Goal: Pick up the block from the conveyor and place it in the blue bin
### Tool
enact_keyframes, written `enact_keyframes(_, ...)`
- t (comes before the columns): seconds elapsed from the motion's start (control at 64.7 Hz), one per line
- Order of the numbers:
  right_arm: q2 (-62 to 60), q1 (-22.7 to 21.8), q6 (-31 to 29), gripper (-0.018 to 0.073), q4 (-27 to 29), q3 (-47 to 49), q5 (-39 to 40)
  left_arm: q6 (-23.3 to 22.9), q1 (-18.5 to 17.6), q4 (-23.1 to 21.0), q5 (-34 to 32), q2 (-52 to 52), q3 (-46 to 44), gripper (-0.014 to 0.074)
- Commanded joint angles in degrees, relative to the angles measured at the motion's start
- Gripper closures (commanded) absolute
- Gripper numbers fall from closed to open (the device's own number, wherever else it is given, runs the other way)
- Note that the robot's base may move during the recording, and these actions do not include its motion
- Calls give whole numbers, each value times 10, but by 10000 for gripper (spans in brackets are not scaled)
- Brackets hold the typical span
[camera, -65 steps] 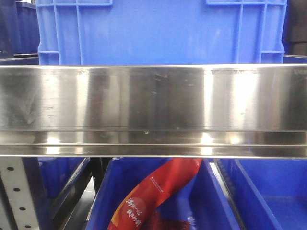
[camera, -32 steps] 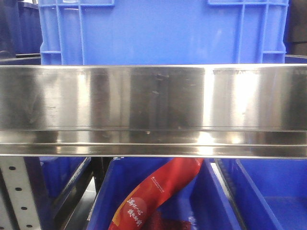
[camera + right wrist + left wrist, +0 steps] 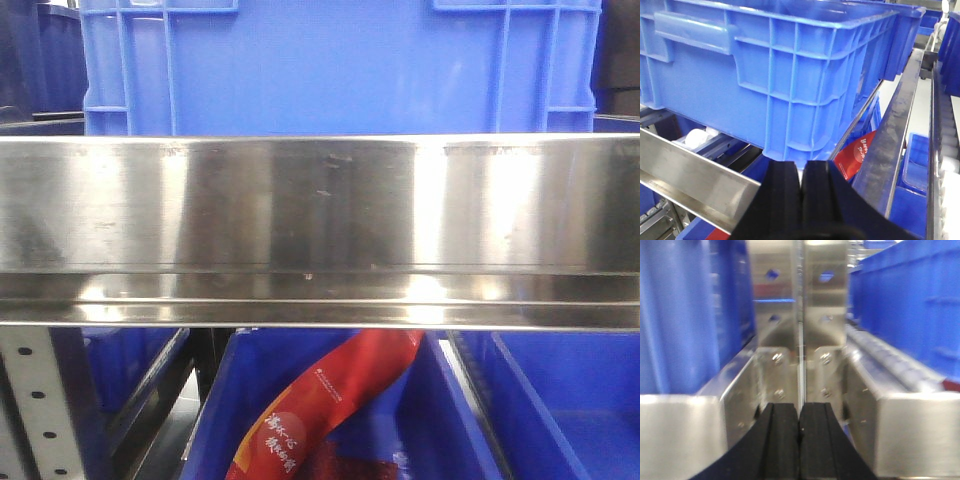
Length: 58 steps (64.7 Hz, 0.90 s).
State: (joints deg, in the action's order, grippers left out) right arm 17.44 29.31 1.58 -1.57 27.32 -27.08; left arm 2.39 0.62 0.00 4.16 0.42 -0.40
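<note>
No block and no conveyor belt show in any view. A large blue bin (image 3: 340, 65) stands on a steel shelf rail (image 3: 320, 230) in the front view; it also shows in the right wrist view (image 3: 770, 65). My left gripper (image 3: 799, 412) is shut and empty, facing a bolted steel bracket (image 3: 800, 340) between two blue bins. My right gripper (image 3: 801, 172) is shut and empty, just below the near corner of the large blue bin.
Lower blue bins (image 3: 560, 400) sit under the rail; one holds a red packet (image 3: 320, 410), also in the right wrist view (image 3: 855, 155). A perforated upright post (image 3: 40, 410) stands at lower left. A steel rail (image 3: 695, 175) crosses under the right gripper.
The front view has shifted very slightly. Nothing else has visibly changed.
</note>
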Motion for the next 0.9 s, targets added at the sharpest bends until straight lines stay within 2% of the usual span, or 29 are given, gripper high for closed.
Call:
enact_keyframes(0.0, -1, 0, -2, 722, -3, -2, 20, -3, 3, 0, -37, -4, 4, 707)
enact_keyframes(0.881, -1, 0, -2, 722, 1, -2, 23, -3, 3, 0, -35, -4, 4, 707)
